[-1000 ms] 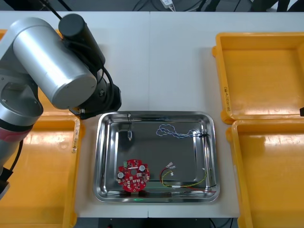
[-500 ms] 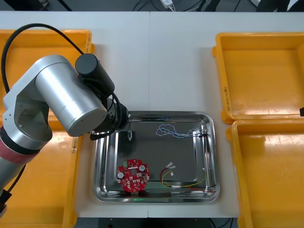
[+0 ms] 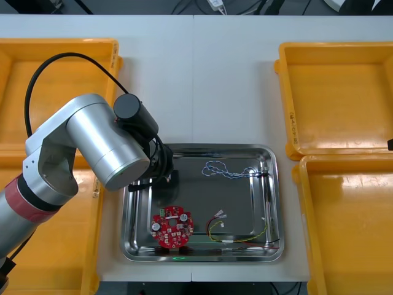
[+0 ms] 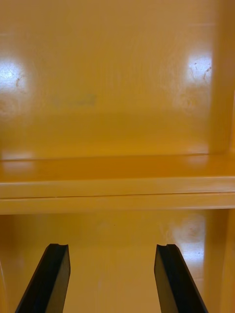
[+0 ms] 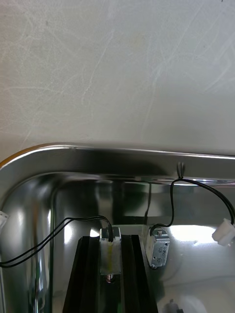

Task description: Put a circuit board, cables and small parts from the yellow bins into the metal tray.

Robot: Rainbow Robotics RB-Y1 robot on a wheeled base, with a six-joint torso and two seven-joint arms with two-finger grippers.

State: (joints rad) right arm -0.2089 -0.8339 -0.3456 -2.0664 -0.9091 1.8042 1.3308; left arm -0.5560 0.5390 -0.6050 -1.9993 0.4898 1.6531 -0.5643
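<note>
On the rim of a yellow bin [image 3: 293, 128] the lettering is too small to read. The left pincer [image 5: 110, 243] clamps a small metal part [image 5: 109, 258] inside the metal tray [image 5: 122, 152], with a second metal part [image 5: 157, 250] just beside its fingers. The right pincer [image 4: 111, 254] hangs spread above a second yellow bin [image 4: 117, 122].

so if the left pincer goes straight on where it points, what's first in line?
The left pincer, shut on a small metal part, would probably meet the floor of the shiny metal tray, then the table top under it; depth unclear.
</note>
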